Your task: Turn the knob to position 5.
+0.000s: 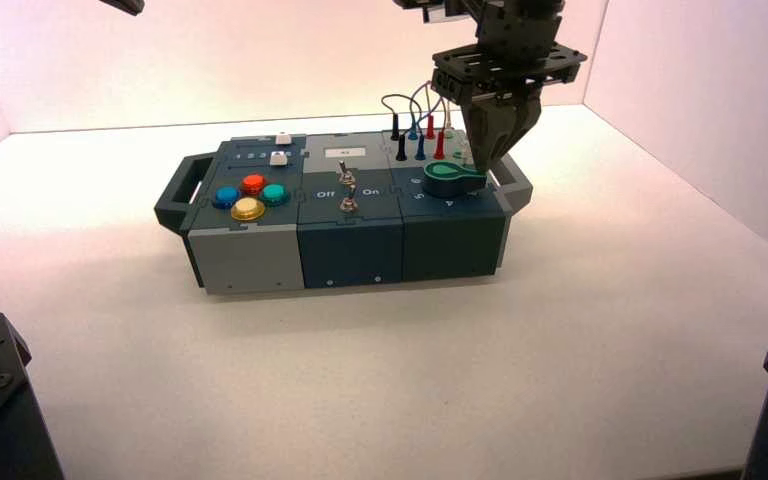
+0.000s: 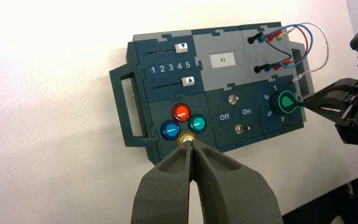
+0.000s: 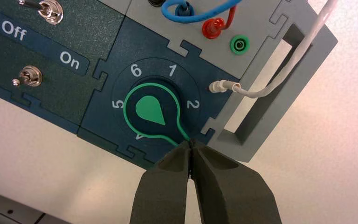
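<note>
- Where my right gripper [image 3: 192, 145] meets the knob [image 3: 152, 110], its two fingers are pressed together, and their tips touch the knob's thin pointed end.
- I cannot see the number 3 on the dial. My fingers and the pointer cover that spot, between the 2 and the 4.
- I can only see the top of the 4, because the knob's green edge hides the rest.
- I can read position 5 [image 3: 117, 104] plainly. It sits on the side of the knob away from the pointer, so the pointer is not on it.
- From above, my right arm reaches down over the right end of the box [image 1: 250, 255], and the gripper tilts in toward the knob from the handle [image 3: 256, 116] side.
- A white wire [image 3: 279, 77] plugs in just beside the dial, near the 2.
- My left gripper [image 2: 193, 145] hangs high above the box, well apart from it. Its fingers are pressed together too and hold nothing.
- In the high view I see only a dark corner of the left arm, cut off at the top edge.
- Two small toggle switches [image 3: 30, 76] stand near the words Off and On, to the left of the knob. The farther one leans toward Off, the nearer one toward On.
</note>
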Robot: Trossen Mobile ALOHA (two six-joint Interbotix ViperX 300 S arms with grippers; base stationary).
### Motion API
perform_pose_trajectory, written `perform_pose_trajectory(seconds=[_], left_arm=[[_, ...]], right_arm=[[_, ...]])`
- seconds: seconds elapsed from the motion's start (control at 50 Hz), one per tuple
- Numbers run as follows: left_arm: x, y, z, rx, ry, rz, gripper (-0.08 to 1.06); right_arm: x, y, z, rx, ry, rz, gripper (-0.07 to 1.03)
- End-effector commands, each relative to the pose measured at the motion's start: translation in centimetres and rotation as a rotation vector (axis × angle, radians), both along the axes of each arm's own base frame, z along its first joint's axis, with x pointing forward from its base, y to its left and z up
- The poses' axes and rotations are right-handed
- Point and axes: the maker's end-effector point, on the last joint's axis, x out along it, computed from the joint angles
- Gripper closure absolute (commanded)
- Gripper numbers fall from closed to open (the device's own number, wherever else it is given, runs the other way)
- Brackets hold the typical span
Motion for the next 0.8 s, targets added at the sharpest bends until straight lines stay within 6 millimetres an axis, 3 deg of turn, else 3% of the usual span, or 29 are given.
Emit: perform_pose_trajectory(seconds=[0.02, 0.18, 0.54, 0.8], left_arm=[[0.7, -0.3, 1.2, -0.01, -0.035, -0.001, 1.0], [0.7, -0.3, 1.1, -0.008, -0.029, -0.002, 1.0], [0.8, -0.3, 1.2, -0.007, -0.035, -0.005, 1.0], [0.8, -0.3, 1.2, -0.007, -0.033, -0.005, 1.0]], right_arm=[[1.4, 0.6, 1.6, 0.026, -0.047, -0.003, 0.99], [2.0, 1.0, 2.2, 0.029, -0.054, 0.001, 0.99], [2.3, 0.7, -0.5, -0.011, -0.012, 0.002, 0.99], [1.7, 0.9, -0.2, -0.012, 0.005, 0.009, 0.99]])
